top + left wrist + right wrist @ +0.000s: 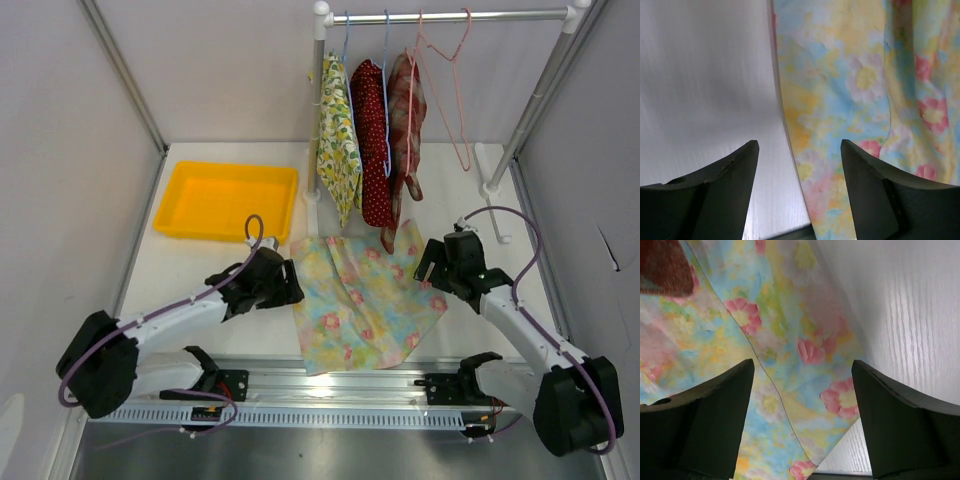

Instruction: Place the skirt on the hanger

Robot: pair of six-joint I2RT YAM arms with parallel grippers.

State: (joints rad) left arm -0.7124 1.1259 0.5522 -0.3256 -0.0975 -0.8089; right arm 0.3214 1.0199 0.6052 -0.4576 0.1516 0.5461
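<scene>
We find the skirt (360,300), a pastel floral cloth, lying flat and spread out on the table (170,265) between the two arms. Its far corner is just below the garments (372,140) already hung on the rail (450,16). It is not yet on any hanger. The empty pink hanger (455,95) hangs at the right end of the row, well apart from the skirt and above it.

The left gripper (290,288) sits low at the skirt's left edge. In the left wrist view its jaws stand wide apart and straddle that edge: one finger over bare table, the other over fabric. It holds nothing. The right gripper (432,262) mirrors this at the right edge, jaws likewise wide, fabric under one finger and table showing by the other. It also holds nothing. Whether any fingertip touches the cloth, we cannot tell.

We judge this placement deliberate: straddling an edge lets one finger slide beneath or pinch the hem, and taking both sides at once keeps the cloth spread while lifted. We judge the task to be at its start, in the approach before the first grasp. The next move calls for a descent and closure on each edge. Thin fabric may slip or bunch, so we advise confirming the pinch before lifting.
</scene>
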